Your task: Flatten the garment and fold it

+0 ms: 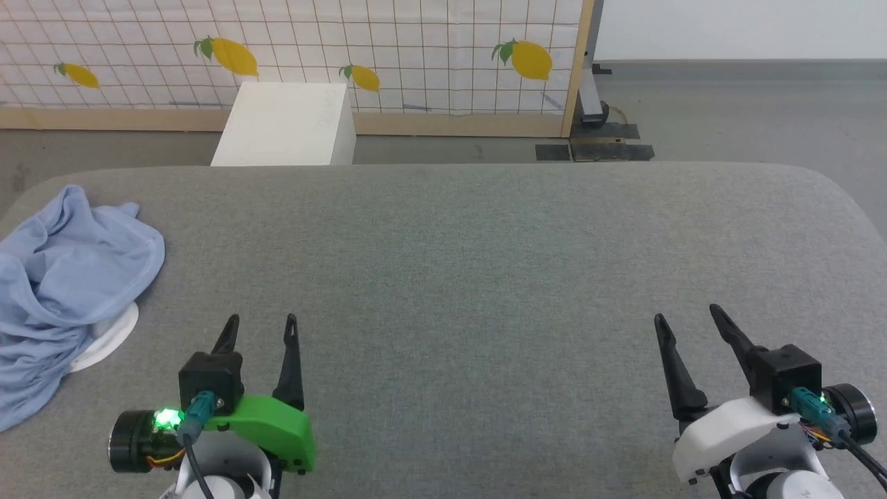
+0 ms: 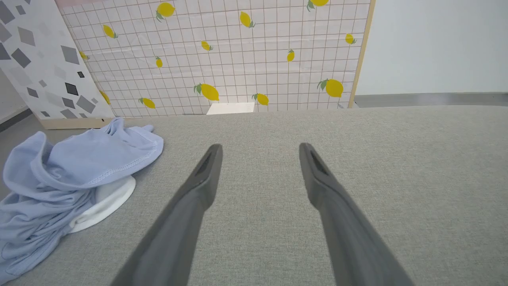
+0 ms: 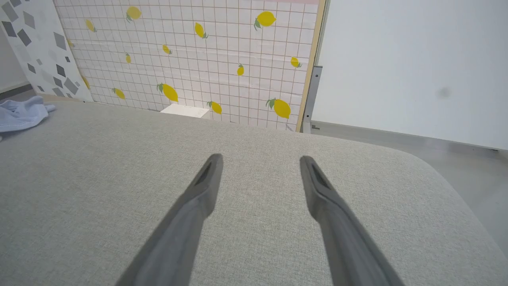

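Two claws: left gripper (image 1: 262,317), right gripper (image 1: 686,312), spread, empty
Nearer arm: left, with garment (image 1: 69,277) bunched at left edge of table (image 1: 485,277)

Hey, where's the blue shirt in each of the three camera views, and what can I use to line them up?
Head view: the garment lies crumpled at the left edge, mid-height.
Left wrist view: the garment sits in the lower left.
Right wrist view: a small part of it shows at the far left edge.
Shared landmark: the white box against the lemon-print panel.
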{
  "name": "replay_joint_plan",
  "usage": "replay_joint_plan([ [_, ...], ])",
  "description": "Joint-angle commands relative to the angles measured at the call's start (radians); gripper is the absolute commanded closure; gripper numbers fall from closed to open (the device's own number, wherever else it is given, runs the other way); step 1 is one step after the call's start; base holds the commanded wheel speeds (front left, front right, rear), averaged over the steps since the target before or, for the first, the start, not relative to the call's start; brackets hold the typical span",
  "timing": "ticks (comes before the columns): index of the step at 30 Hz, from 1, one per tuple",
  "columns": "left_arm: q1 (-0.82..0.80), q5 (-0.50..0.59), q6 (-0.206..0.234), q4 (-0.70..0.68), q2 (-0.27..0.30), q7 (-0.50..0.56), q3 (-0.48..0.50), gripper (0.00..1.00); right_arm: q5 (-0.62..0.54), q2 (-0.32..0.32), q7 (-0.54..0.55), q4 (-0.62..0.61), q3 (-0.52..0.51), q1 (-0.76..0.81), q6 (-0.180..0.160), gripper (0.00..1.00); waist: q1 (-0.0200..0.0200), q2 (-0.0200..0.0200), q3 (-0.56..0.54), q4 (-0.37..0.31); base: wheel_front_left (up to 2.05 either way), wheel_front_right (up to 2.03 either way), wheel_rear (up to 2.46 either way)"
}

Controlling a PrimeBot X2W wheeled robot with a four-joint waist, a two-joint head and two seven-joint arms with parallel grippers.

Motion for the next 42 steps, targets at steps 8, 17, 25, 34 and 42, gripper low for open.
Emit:
replay_joint_plan([
  [8, -0.014, -0.008, 0.022, 0.023, 0.001, -0.026, -0.015, 0.0, 0.015, 0.0, -0.025, 0.007, -0.005, 0.001, 0.0, 0.0, 0.0001, 0.0006, 0.0, 0.027, 0.0, 0.0, 0.0],
  [17, -0.016, -0.018, 0.036, 0.033, 0.008, -0.045, -0.023, 0.0, 0.025, 0.0, -0.041, 0.016, -0.005, 0.0, 0.0, 0.0, 0.0001, 0.0011, -0.001, 0.075, 0.0, 0.0, 0.0],
  [25, -0.011, -0.028, 0.048, 0.038, 0.015, -0.061, -0.027, 0.0, 0.033, 0.001, -0.052, 0.023, -0.001, 0.0, 0.0, 0.0, 0.0001, 0.0015, -0.002, 0.125, 0.0, 0.0, 0.0],
  [34, -0.008, -0.038, 0.062, 0.046, 0.02, -0.08, -0.032, 0.0, 0.041, 0.001, -0.063, 0.026, 0.007, -0.002, 0.0, 0.0, 0.0001, 0.0019, -0.001, 0.184, 0.0, 0.0, 0.0],
  [42, -0.008, -0.046, 0.077, 0.055, 0.022, -0.096, -0.036, 0.0, 0.045, 0.001, -0.074, 0.025, 0.01, -0.003, -0.001, 0.0, 0.0001, 0.0023, 0.003, 0.233, 0.0, 0.0, 0.0],
])
